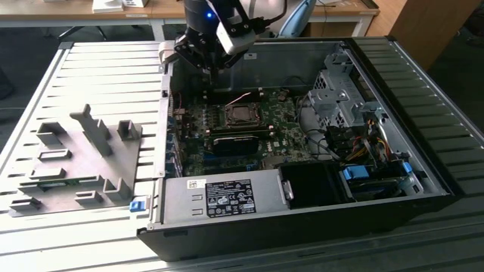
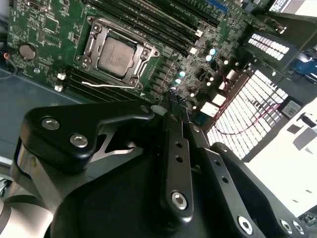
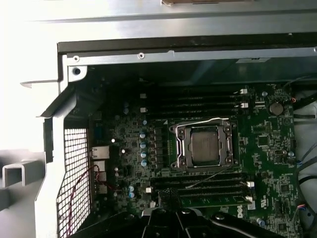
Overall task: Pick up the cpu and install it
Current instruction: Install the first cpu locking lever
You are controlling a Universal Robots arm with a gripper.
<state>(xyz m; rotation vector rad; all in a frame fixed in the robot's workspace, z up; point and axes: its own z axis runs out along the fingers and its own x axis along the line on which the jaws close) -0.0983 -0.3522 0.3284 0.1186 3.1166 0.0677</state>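
The cpu (image 1: 242, 115) lies flat in the dark socket frame on the green motherboard inside the open computer case. Its silvery top shows in both wrist views (image 2: 115, 53) (image 3: 205, 145). My gripper (image 1: 209, 67) hangs over the left of the board in the exterior view, in front of the case's far wall, well clear of the cpu. The black fingers (image 2: 174, 129) run side by side and meet at their tips, with nothing between them. They also show as dark links (image 3: 171, 218) in the first wrist view.
The socket's wire lever (image 2: 106, 85) stands raised off the frame. Memory slots (image 3: 208, 186) flank the socket. A power supply (image 1: 219, 198), a drive cage (image 1: 340, 96) and coloured cables (image 1: 363, 141) crowd the case. A grey fixture plate with blocks (image 1: 76, 164) sits outside on the slatted table.
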